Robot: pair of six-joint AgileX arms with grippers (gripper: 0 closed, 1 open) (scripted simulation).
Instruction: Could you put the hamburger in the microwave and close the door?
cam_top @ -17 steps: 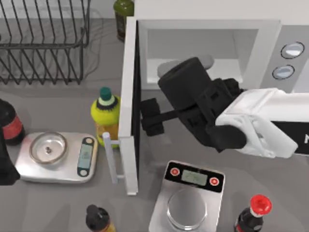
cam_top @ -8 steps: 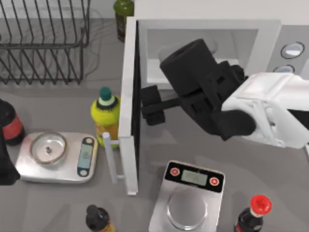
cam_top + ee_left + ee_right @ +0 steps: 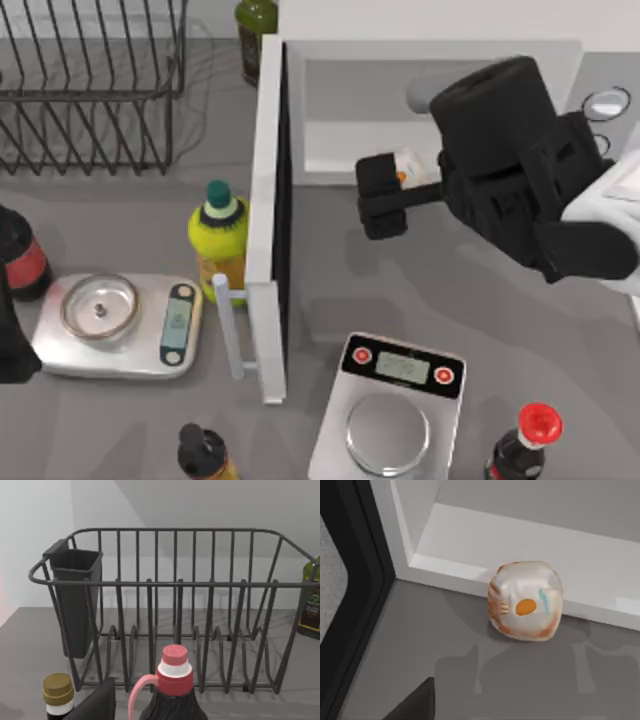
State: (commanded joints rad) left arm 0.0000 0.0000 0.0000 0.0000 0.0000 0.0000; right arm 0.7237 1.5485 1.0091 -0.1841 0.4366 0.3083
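Hamburger (image 3: 525,600): lying against microwave (image 3: 430,45) sill, door (image 3: 268,220) standing open; right gripper (image 3: 385,195) hovering nearby, jaws seemingly released.

Soft, even light falls from above; nothing glares. The hamburger (image 3: 525,600) casts a faint, diffuse shadow onto the grey table (image 3: 445,645) just beside it, below the microwave (image 3: 600,565) sill. The dish rack (image 3: 175,610) throws thin pale line shadows beneath itself. Edges look slightly soft in every view, without visible distortion

Hamburger (image 3: 525,600) on table against microwave (image 3: 330,120) sill
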